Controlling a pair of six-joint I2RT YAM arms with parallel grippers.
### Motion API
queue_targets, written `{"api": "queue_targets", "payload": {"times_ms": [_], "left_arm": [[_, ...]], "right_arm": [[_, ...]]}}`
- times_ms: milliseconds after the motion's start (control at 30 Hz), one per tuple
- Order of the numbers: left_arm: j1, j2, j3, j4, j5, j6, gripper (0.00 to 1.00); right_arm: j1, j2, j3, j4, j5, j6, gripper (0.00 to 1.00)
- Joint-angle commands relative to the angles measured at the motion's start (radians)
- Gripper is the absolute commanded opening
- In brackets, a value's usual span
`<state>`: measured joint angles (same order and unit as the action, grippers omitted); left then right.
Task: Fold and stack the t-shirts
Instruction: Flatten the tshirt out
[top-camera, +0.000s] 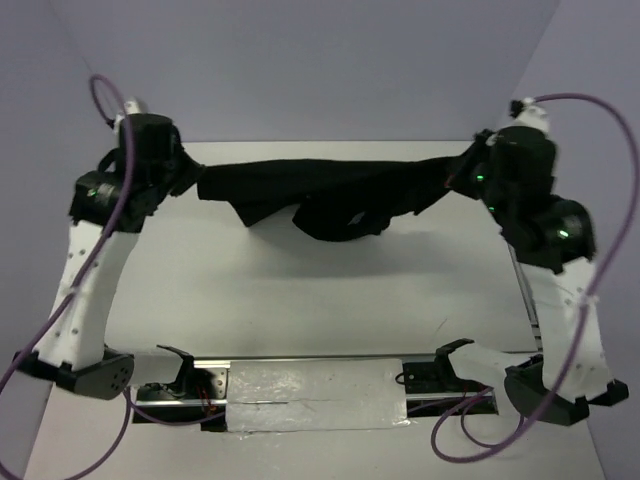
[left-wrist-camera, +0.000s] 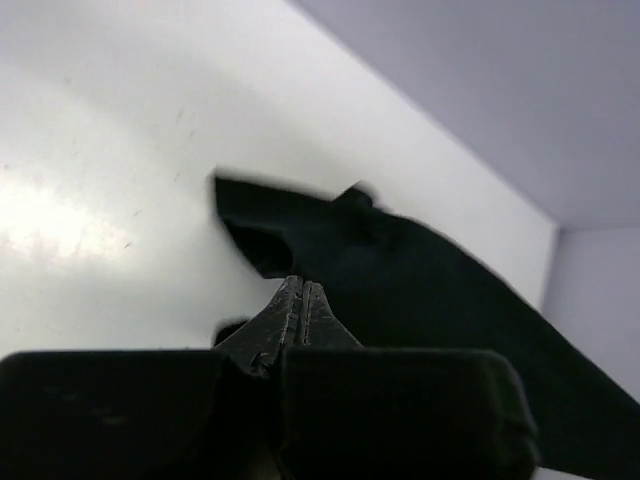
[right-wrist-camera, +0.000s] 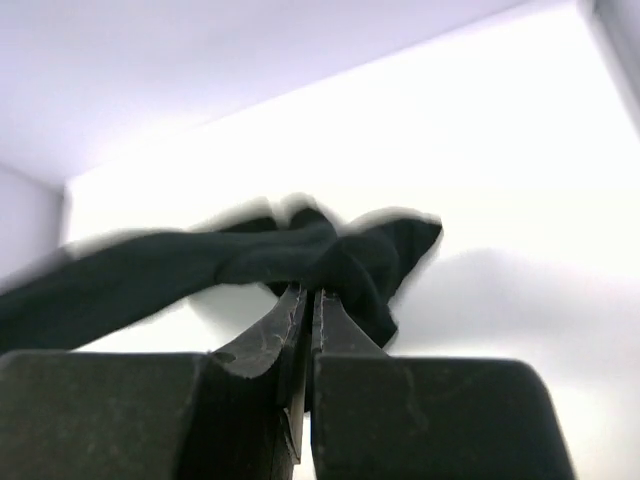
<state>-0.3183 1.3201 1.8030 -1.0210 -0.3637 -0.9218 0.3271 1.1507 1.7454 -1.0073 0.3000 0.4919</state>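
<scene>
Your left claw, right claw both clamped on black shirt, strung between them along table far edge.

The black t-shirt hangs stretched sideways, bunched and sagging midway.

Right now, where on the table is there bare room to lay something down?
The broad white stretch of table between the t-shirt and the taped rail at the near edge is bare. The far strip is bare too: the t-shirt hangs well above the table, pinched by the left gripper and the right gripper. The near corners hold the arm bases and cables.
</scene>
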Motion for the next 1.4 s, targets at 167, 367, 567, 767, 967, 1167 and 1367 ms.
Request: {"api": "queue_targets", "payload": {"times_ms": [167,367,567,767,967,1167,1367], "left_arm": [[0.004,-0.159,0.274,-0.083,0.042,-0.031,0.0],[0.004,-0.231,0.446,-0.136,0.052,-0.077,0.0],[0.004,-0.321,0.206,-0.022,0.181,-0.104,0.0],[-0.028,-0.37,-0.288,0.079,0.437,-0.15,0.36],[-0.177,-0.355,-0.565,0.246,0.442,-0.155,0.69],[-0.252,-0.323,-0.655,0.479,0.509,-0.17,0.8],[-0.421,-0.139,-0.705,0.837,0.588,-0.273,0.87]], "right_arm": [[0.003,-0.023,0.589,-0.323,0.117,-0.062,0.0],[0.004,-0.135,0.638,-0.294,0.05,-0.076,0.0],[0.004,-0.166,0.466,-0.26,-0.044,-0.099,0.0],[0.003,-0.18,0.145,-0.203,-0.1,-0.064,0.0],[0.027,-0.131,0.097,-0.14,-0.261,-0.042,0.0],[0.116,-0.025,0.229,-0.105,-0.39,-0.055,0.0],[0.237,0.16,0.635,-0.213,-0.394,-0.078,0.0]]}}
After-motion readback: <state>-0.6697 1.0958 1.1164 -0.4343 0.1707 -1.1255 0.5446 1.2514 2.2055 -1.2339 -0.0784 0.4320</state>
